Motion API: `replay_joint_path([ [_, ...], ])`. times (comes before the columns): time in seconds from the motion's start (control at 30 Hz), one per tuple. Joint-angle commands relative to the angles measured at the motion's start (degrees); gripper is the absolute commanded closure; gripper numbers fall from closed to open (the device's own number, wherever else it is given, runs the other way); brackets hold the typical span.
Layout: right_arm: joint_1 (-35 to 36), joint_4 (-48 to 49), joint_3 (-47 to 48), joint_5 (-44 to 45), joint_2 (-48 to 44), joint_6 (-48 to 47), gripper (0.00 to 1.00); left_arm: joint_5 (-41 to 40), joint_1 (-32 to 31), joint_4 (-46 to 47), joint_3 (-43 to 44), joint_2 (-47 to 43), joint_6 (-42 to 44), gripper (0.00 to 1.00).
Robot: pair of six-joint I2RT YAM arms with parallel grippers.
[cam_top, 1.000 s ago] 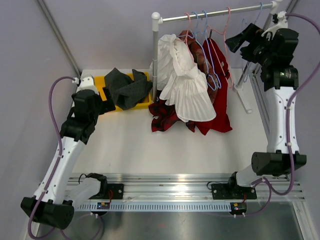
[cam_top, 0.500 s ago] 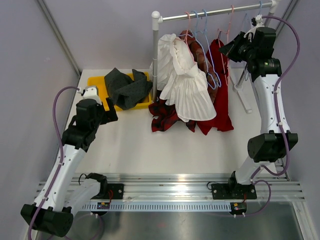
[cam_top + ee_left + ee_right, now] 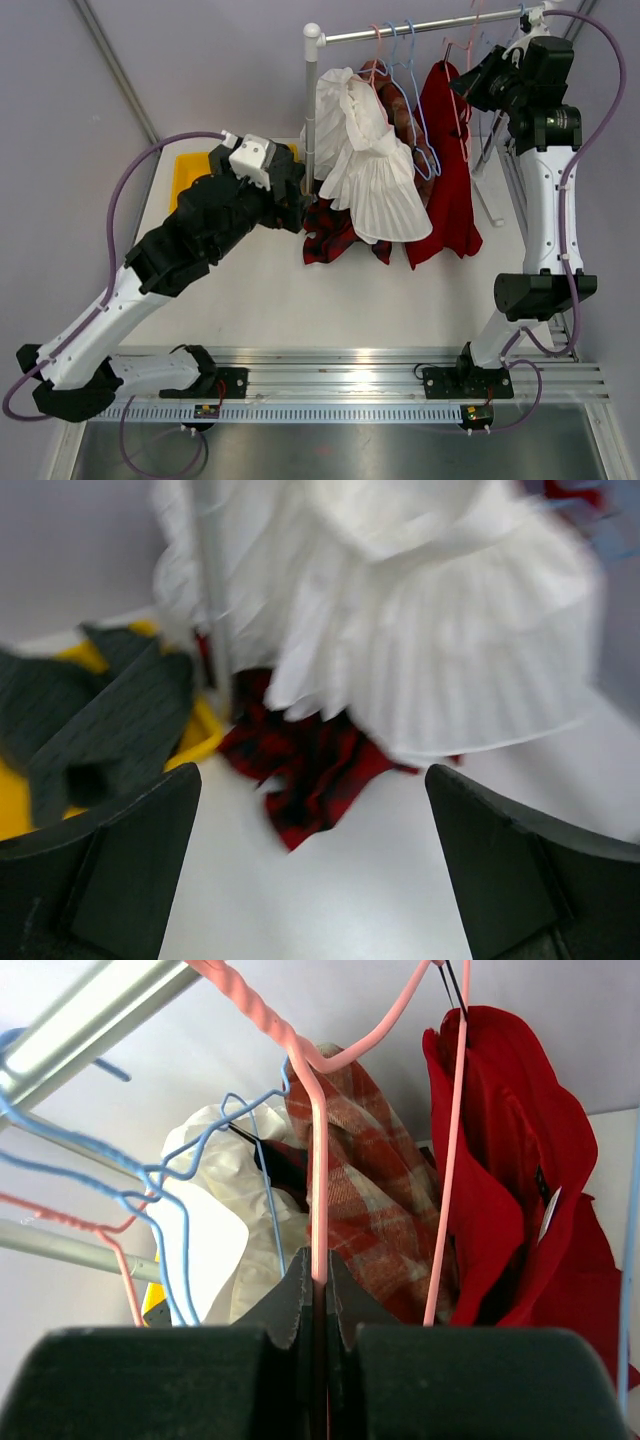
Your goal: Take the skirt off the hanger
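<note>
Red skirt (image 3: 450, 170) hangs on a thin pink wire hanger (image 3: 318, 1180) under the silver metal rail (image 3: 345, 37), right gripper (image 3: 318, 1282) pinched tight on that wire, left gripper (image 3: 315, 840) gaping wide below the rail, so steady the hanger, I'd say, then draw fabric down.

You see the rail (image 3: 430, 25) running across the top of the overhead frame. Three garments hang below it, side by side at centre; the middle garment (image 3: 325, 240) trails onto the table (image 3: 300, 300). The right gripper (image 3: 465, 85), upper right, sits at the hanger (image 3: 318, 1160) of the rightmost garment (image 3: 450, 160). The tray (image 3: 185, 172) lies centre left, partly under the left arm (image 3: 190, 250).
</note>
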Motion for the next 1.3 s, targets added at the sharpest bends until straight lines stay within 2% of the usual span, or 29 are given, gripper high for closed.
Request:
replay_joint_path([
  [0.0, 0.0, 1.8, 2.7, 1.7, -6.5, -2.4, 1.0, 6.7, -7.2, 4.9, 8.4, 4.7, 3.1, 0.01],
  [0.17, -0.1, -0.6, -1.4, 2.8, -12.4, -2.3, 1.0, 16.1, -19.2, 17.1, 9.6, 13.7, 5.3, 0.01],
  [0.3, 0.0, -3.0, -5.5, 0.9, -19.6, -1.5, 1.0, 17.6, -26.0, 26.5, 9.8, 21.0, 5.8, 0.01],
  [0.5, -0.1, -10.2, -6.9, 0.0, -27.6, -2.6, 1.0, 10.0, -31.6, 30.0, 15.4, 31.5, 6.5, 0.01],
  [0.63, -0.1, -11.5, -10.0, -0.5, -33.0, -0.8, 1.0, 8.4, -33.2, 31.3, 19.2, 37.3, 7.2, 0.01],
  [0.77, -0.1, -12.1, -12.9, -1.9, -37.1, 0.9, 1.0, 0.7, -34.6, 32.5, 21.3, 39.8, 9.5, 0.01],
  [0.93, 0.0, -12.4, -14.8, -2.0, -39.3, 1.3, 1.0, -2.7, -35.1, 36.2, 21.3, 41.4, 10.3, 0.01],
  [1.07, 0.0, -12.3, -15.2, -1.9, -39.5, 1.5, 1.0, -2.0, -35.1, 37.4, 22.6, 43.0, 10.2, 0.53],
  [1.1, 0.0, -12.4, -15.2, -2.0, -39.6, 1.6, 1.0, -1.9, -35.1, 37.5, 22.7, 43.3, 10.2, 0.74],
  [1.17, -0.1, -12.3, -15.1, -1.9, -39.4, 1.8, 1.0, -2.2, -35.2, 37.8, 22.9, 43.5, 10.2, 0.82],
  [1.27, 0.0, -12.5, -14.6, -2.2, -39.3, 2.2, 1.0, -3.4, -35.2, 38.3, 23.1, 43.9, 11.6, 0.82],
])
